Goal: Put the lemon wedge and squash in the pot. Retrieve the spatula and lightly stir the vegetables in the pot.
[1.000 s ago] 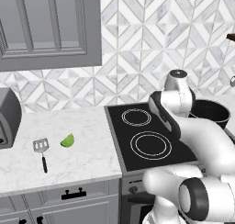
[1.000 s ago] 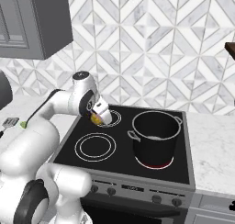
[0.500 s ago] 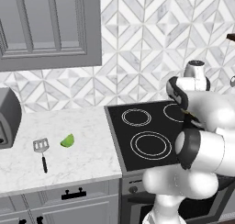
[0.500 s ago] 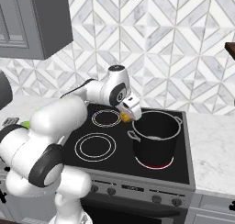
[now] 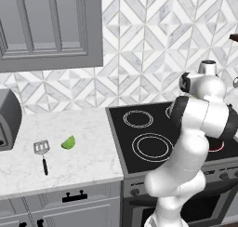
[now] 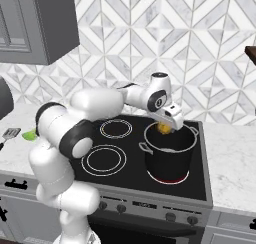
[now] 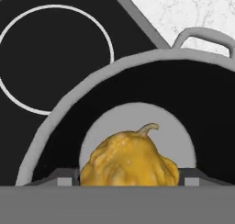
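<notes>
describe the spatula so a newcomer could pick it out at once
Find the white counter left of the black stove. Two small things lie near its front: the spatula is the left one, with a slotted silver blade and thin black handle, beside a green lemon wedge.

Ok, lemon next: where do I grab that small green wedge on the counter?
Take the small yellow-green lemon wedge across its narrow sides, coming straight down from above. It lies low on the white marble counter, apart from the slotted silver spatula, so the claw's fingers have room.

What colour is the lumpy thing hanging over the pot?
Orange-yellow: the lumpy rounded squash, clearest in the hand view, above the black pot.
</notes>
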Robot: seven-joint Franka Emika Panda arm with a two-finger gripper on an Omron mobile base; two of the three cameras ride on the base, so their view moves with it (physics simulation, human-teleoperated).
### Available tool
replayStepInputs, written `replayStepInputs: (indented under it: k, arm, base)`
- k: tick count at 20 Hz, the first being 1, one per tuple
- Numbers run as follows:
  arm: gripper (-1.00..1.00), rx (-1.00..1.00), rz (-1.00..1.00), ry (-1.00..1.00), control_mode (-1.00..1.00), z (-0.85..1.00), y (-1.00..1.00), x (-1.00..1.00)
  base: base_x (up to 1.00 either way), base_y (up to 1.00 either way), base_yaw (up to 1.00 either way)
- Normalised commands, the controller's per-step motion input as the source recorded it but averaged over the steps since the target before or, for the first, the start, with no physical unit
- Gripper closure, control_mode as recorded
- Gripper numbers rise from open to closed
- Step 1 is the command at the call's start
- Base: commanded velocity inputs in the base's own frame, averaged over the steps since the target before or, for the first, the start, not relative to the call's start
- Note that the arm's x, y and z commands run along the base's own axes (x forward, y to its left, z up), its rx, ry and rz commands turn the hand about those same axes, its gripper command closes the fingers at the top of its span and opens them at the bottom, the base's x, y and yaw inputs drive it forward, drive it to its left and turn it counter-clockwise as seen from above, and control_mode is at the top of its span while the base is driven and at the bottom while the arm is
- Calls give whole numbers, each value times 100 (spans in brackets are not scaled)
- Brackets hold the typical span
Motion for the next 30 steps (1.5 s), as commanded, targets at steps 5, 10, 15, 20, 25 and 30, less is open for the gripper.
replayStepInputs:
  k: [5,10,15,20,25,30]
  arm:
    - [100,0,0,8,-100,-76,-68,18]
    - [100,2,0,3,-100,-55,-56,11]
    - [100,4,0,0,-100,-35,-15,-70]
    - [-100,1,0,0,-100,-46,6,-91]
    - [-100,0,0,3,-100,-59,12,-11]
    - [-100,0,0,-6,-100,-7,0,-20]
  base:
    - [0,0,0]
    - [0,0,0]
    - [0,0,0]
    - [0,0,0]
    - [0,0,0]
    - [0,0,0]
